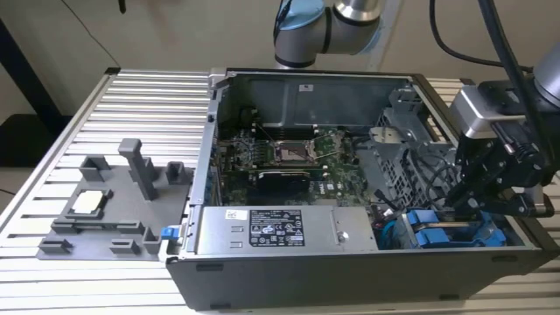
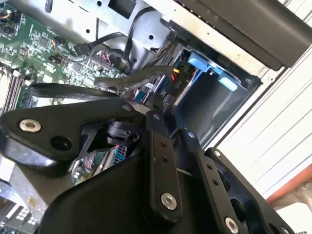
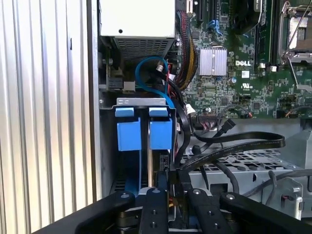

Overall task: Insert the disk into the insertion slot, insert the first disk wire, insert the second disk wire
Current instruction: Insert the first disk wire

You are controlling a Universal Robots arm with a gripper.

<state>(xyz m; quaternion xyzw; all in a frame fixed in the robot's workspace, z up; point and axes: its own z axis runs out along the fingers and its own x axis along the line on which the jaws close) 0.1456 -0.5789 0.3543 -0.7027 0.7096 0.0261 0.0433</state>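
Black linkage gripper [image 3: 170, 179]: positioned inside the open case, directly over the drive bay. It cannot be told whether it is clamped on anything or released, because a bundle of black cables crowds its tip.

In the second wrist view, a black cable connector [image 2: 175, 82] lies just beyond the tip, at the mouth of the bay. Flat black ribbon cables [image 3: 234, 144] loop just beside the gripper, above the perforated grey cage wall [image 3: 253, 168].

The disk, in its bright blue plastic carrier [image 3: 161, 132], is seated in the insertion slot of the grey sheet-metal drive bay [image 3: 141, 102]. The drive body is hidden within. A second blue carrier [image 3: 128, 132] stands just beside it, parallel.

Beyond the bay, a thin blue cable [image 3: 146, 66] curves near the silver box power supply [image 3: 136, 19]. The green motherboard [image 3: 234, 78] carries a silver finned heat sink [image 3: 213, 62].

In the exterior view, the dark grey computer case [image 1: 289, 282] lies open on a ribbed aluminium table [image 1: 149, 105], with the gripper at the case's end on the exterior view's right. A grey plastic fixture block [image 1: 105, 210] sits on the table near the case, on the exterior view's left.
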